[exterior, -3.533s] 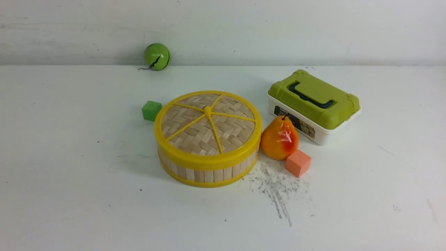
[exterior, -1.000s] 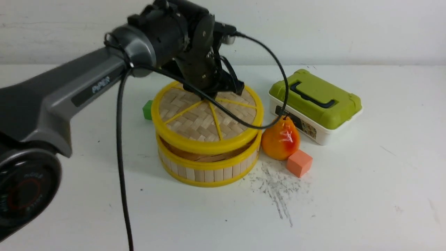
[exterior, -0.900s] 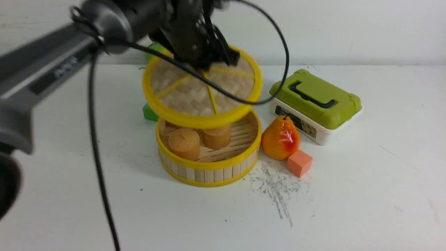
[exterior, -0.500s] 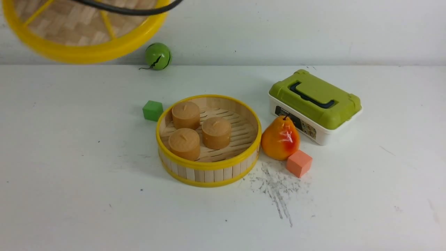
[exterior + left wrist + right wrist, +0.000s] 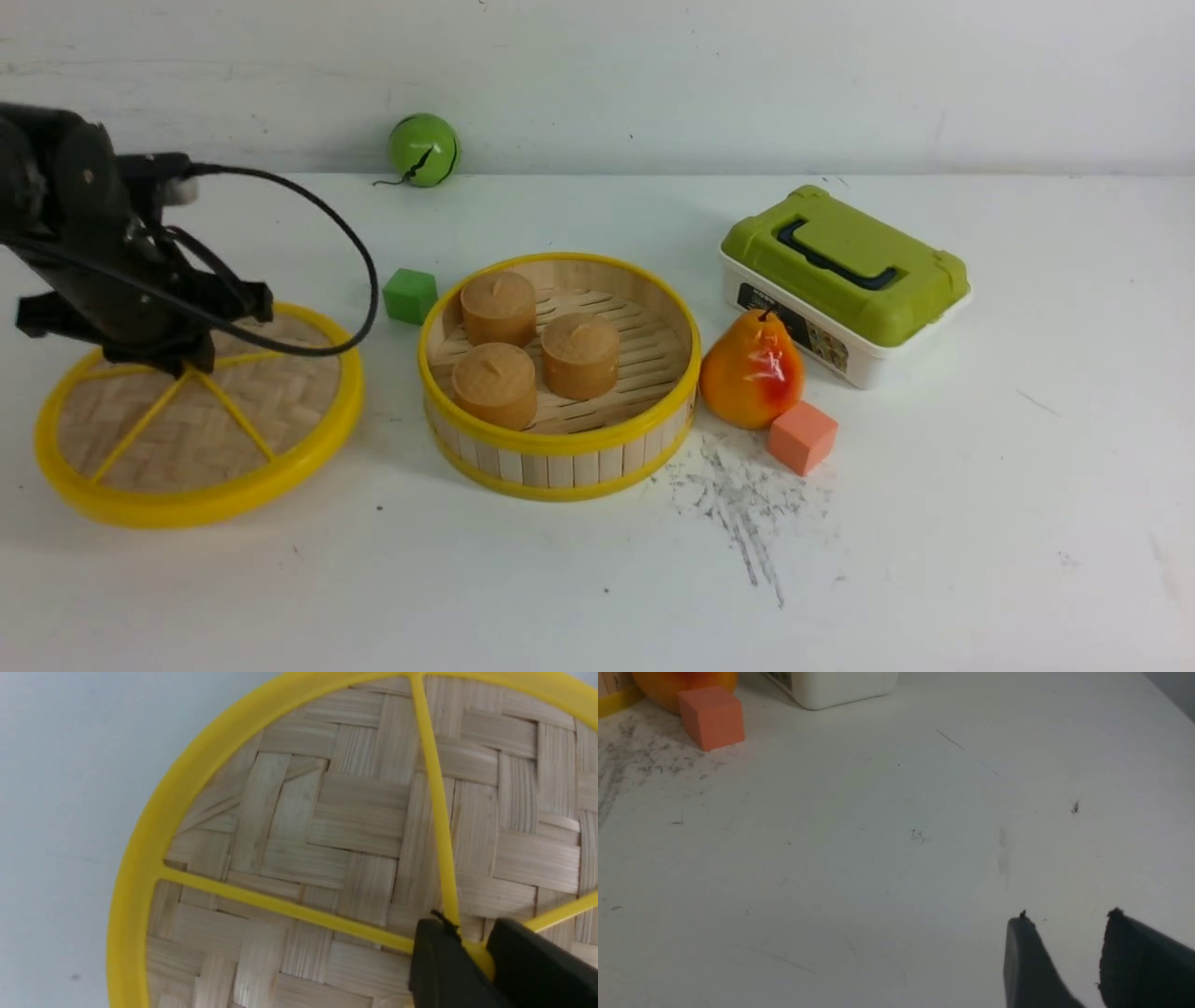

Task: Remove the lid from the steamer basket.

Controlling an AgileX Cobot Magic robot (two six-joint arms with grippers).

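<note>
The lid (image 5: 215,429), woven bamboo with a yellow rim and spokes, sits low at the table's left, apart from the steamer basket (image 5: 560,443). I cannot tell if it rests on the table. My left gripper (image 5: 182,366) is shut on the lid's central knob; in the left wrist view the lid (image 5: 327,826) fills the frame and the gripper (image 5: 472,935) pinches the yellow hub. The basket stands uncovered in the middle with three brown cylinder cakes (image 5: 579,355) inside. My right gripper (image 5: 1066,917) is open and empty over bare table, out of the front view.
A pear (image 5: 750,371) and an orange cube (image 5: 799,437) sit right of the basket, with a white box with an olive-green lid (image 5: 845,280) behind them. A green cube (image 5: 409,295) is behind the basket's left side. A green ball (image 5: 422,149) lies by the back wall.
My left gripper lifted the lid off the basket, swung it up and to the left, then brought it down to table level at the left. The basket now shows its three cakes.
</note>
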